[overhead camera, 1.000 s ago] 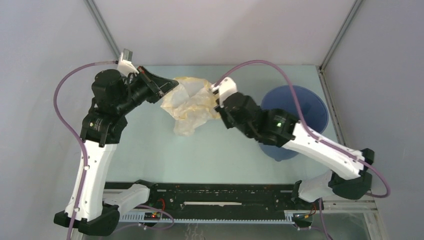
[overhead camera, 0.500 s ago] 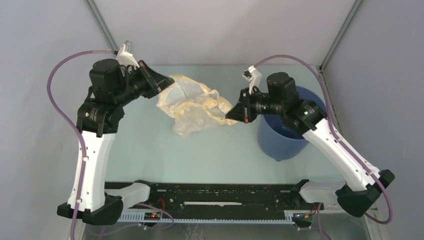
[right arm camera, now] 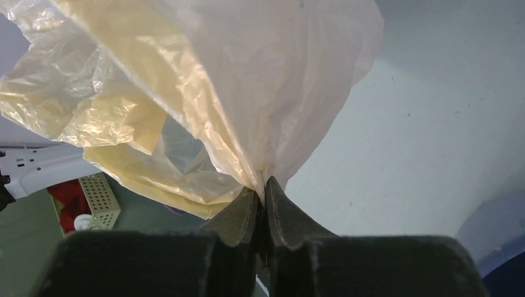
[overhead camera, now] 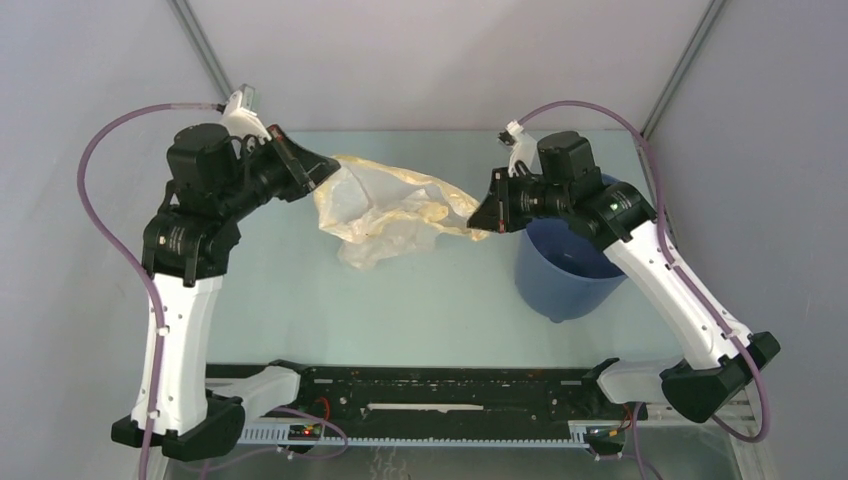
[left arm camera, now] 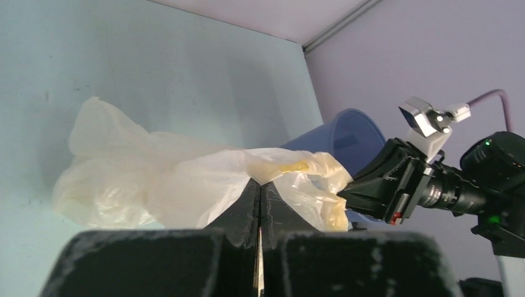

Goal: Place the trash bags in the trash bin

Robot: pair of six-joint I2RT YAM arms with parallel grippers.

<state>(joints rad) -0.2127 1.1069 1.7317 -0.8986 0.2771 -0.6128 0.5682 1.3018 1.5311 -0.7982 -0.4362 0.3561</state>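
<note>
— Where is the bag?
— Your thin, crinkly, whitish-cream translucent plastic bag (overhead camera: 390, 205) hangs stretched across the upper middle of the top view. Its lowest fold sags toward the pale table (overhead camera: 300, 290), and I can't tell whether it touches.

— What has hold of it?
— Both tools. Your left tool (overhead camera: 335, 172), at the bag's upper-left end, is pressed together on a fold of film, and its wrist view shows plastic bunched at the closed tips. Your right tool (overhead camera: 474, 220) pinches the opposite, right-hand end the same way.

— And the bin?
— The round blue plastic bucket (overhead camera: 565, 280) stands right of centre, partly under your right arm's wrist. The bag's long axis runs left to right across the frame. Its right end is near the rim but not over the opening.

— Which arm leads?
— The right one, I'd judge. It is the nearer arm, and the whole bag lies to the picture-left of the bucket. You'd carry that end rightward over the mouth, with the left following, before you release. The film looks broad enough to drape over the rim, so watch for that.
</note>
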